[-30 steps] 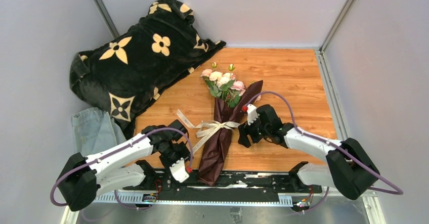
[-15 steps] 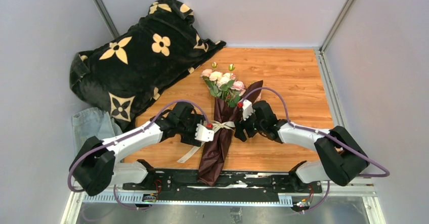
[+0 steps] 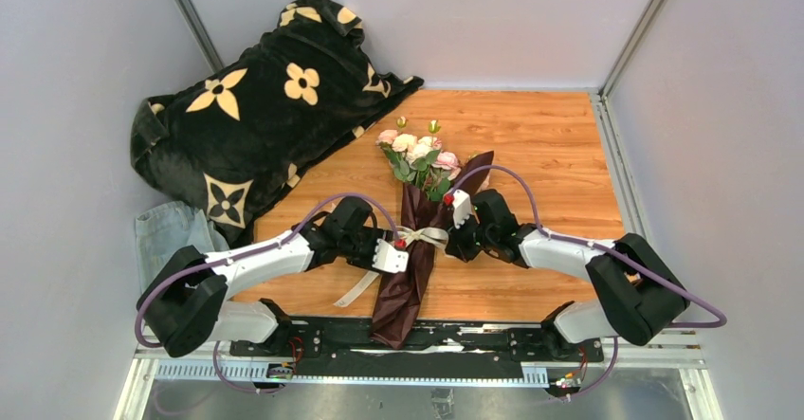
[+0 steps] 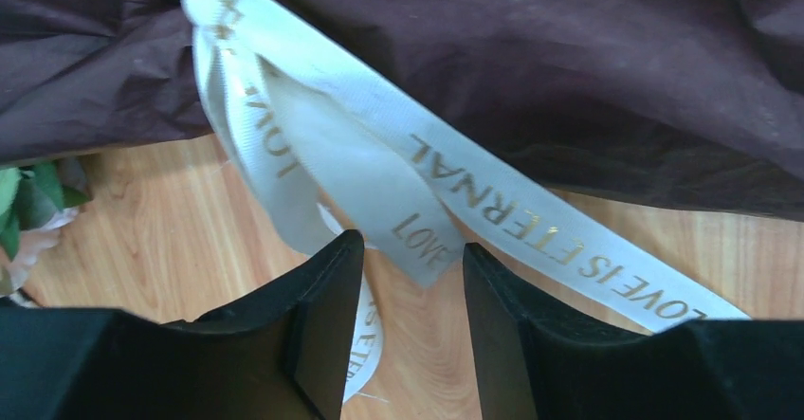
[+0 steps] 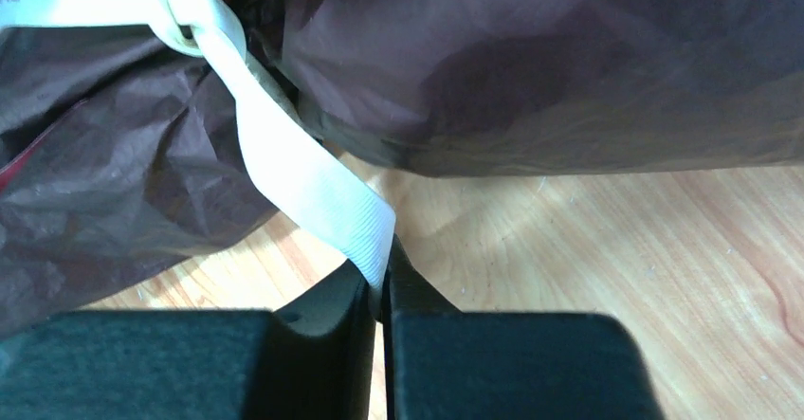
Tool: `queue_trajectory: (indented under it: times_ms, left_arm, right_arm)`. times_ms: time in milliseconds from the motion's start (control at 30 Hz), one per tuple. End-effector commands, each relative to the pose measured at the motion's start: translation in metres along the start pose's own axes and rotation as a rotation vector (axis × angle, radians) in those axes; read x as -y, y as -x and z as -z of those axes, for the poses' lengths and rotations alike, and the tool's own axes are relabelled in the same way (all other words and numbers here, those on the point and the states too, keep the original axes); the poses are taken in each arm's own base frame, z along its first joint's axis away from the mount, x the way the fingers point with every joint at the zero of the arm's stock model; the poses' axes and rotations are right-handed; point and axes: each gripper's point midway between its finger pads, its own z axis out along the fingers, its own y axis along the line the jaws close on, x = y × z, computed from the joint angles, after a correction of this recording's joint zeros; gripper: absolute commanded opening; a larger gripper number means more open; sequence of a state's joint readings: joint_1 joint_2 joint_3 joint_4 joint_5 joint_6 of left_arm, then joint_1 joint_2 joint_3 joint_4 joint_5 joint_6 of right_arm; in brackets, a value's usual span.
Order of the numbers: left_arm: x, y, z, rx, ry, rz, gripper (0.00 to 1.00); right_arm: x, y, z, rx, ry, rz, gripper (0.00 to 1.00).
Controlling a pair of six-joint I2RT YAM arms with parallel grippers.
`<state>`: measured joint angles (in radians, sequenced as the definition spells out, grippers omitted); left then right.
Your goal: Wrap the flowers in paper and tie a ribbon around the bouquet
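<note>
Two grippers are flanking the bouquet (image 3: 403, 287), which is lying on the desk (image 3: 550, 145) lengthwise near to far, blooms far, with the ribbon (image 3: 424, 235) knotted at its waist. Your right gripper (image 5: 382, 285) is pinching one tail tight; your left gripper (image 4: 406, 268) is standing spread around the other tail; I'd judge each pull is heading outward, across that axis.
</note>
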<state>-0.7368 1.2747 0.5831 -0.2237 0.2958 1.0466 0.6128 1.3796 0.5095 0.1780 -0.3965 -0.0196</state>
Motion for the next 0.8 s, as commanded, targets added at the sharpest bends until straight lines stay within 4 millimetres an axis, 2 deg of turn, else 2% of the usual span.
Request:
queue_trajectory:
  times_ms: [0,133,267,333,367,467,567,767]
  left_arm:
    - [0.013,0.001,-0.006,0.017,-0.030,-0.014,0.49]
    - [0.016,0.000,-0.009,0.001,-0.028,-0.033,0.31]
    - [0.022,-0.001,-0.008,-0.004,-0.031,-0.058,0.00]
    - [0.015,-0.004,-0.005,-0.025,0.004,-0.049,0.00]
    - [0.008,-0.009,-0.002,-0.057,0.037,-0.061,0.00]
    - [-0.023,-0.033,0.014,-0.176,0.162,-0.118,0.00]
    - [-0.046,-0.051,0.027,-0.219,0.211,-0.109,0.00]
    - [-0.069,-0.069,0.031,-0.240,0.282,-0.142,0.00]
  right_arm:
    - [-0.008,-0.012,0.004,-0.059,0.026,-0.024,0.03]
    - [-0.011,-0.011,0.007,-0.064,0.032,-0.032,0.00]
    - [-0.015,-0.014,0.009,-0.089,0.041,-0.089,0.00]
    - [-0.016,-0.015,0.011,-0.104,0.036,-0.118,0.00]
    - [-0.018,-0.023,0.014,-0.139,0.033,-0.145,0.00]
    - [-0.025,-0.037,0.020,-0.204,0.037,-0.240,0.00]
    - [-0.034,-0.053,0.021,-0.263,0.057,-0.324,0.00]
    - [-0.041,-0.079,0.022,-0.381,0.064,-0.427,0.00]
